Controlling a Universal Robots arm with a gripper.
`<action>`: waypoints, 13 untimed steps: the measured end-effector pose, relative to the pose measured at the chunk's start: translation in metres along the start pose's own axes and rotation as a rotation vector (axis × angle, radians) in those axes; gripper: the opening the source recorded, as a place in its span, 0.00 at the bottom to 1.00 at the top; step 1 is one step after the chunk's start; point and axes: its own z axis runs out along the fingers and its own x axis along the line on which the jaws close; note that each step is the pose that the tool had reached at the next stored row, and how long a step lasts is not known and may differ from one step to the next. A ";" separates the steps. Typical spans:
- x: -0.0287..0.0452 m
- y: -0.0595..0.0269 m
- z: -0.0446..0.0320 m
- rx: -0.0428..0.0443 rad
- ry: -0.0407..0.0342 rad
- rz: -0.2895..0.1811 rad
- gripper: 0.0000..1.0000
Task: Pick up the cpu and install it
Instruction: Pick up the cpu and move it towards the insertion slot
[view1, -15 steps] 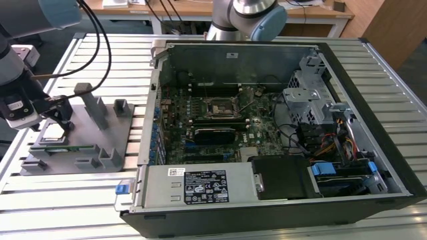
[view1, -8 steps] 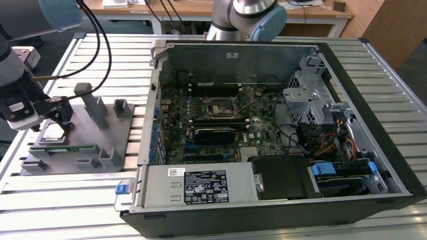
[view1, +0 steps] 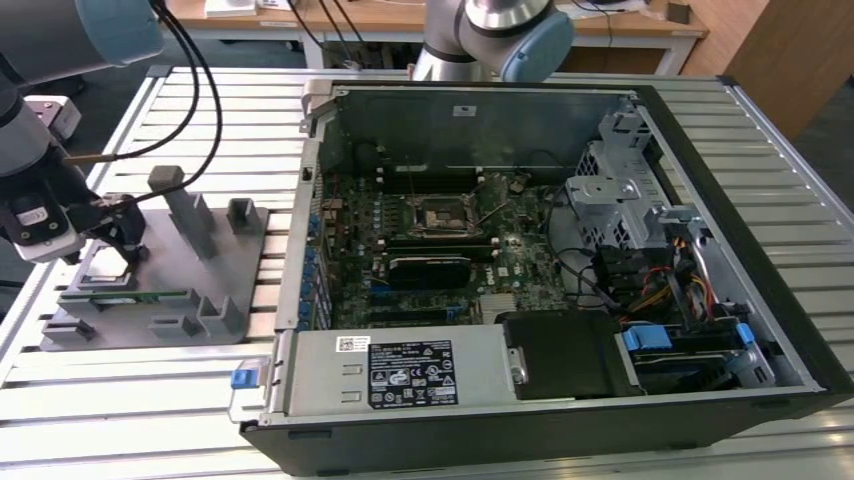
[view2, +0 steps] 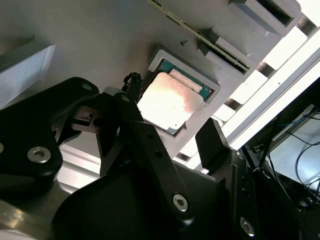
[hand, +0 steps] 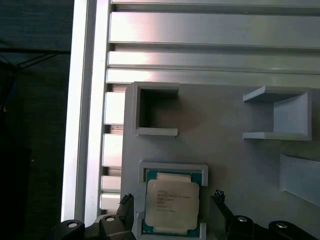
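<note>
Black tool (view1: 123, 240) open, jaws astride small square silver-topped cpu (hand: 171, 204). Cpu flat in recess of grey plastic holder plate (hand: 235, 165) on slotted aluminium desk (hand: 200, 30). Best: centre on opposite edges, close gently, keep level.

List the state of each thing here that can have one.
gripper: open, fingers on either side of the cpu.
cpu: lying flat in a pocket of the grey fixture, not lifted.
memory stick: standing on edge in the grey fixture.
computer case: lying flat, side open, inside exposed.
</note>
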 end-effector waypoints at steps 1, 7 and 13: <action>0.0009 0.0012 0.0035 0.0000 -0.0003 0.005 0.70; 0.0039 0.0019 0.0076 -0.0006 -0.0012 0.022 0.70; 0.0051 0.0019 0.0085 -0.0014 -0.0033 0.057 0.70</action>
